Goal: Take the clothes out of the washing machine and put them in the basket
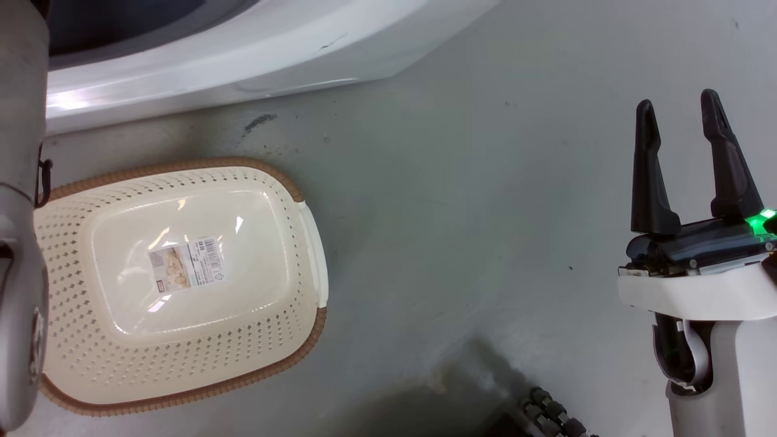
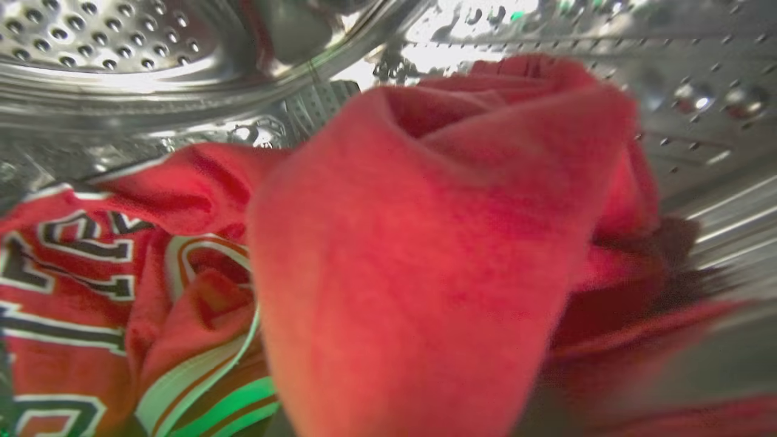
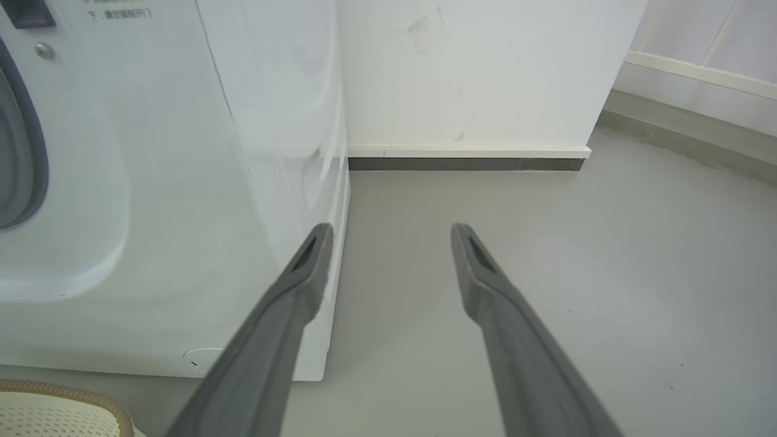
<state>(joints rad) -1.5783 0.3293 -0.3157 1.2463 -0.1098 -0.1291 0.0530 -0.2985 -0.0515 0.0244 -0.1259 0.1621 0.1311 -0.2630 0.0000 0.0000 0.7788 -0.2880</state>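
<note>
One plain garment (image 2: 425, 255) lies before the left pincer, grip impossible to tell; it should lift clear of the drum (image 2: 91, 42).

red garment (image 2: 425, 273) — blurred, edge-cropped

Basket (image 1: 291, 285): creamy white, dotted with rows of tiny holes, with a brown rim and a white sticker (image 1: 187, 265) on the bottom.
Plain cloth (image 2: 425, 255): red all over.
Other cloth (image 2: 67, 273): red, with white and black letters and white stripes. Some stripes look green, maybe from a light.
Drum (image 2: 91, 36): shiny silver with round holes.
Washing machine (image 3: 152, 182): white, with a grey ring (image 3: 27, 152).
Floor (image 1: 455, 212): grey.
Right gripper (image 1: 677, 99): black fingers (image 1: 649, 182) and a small green light (image 1: 766, 214).
</note>
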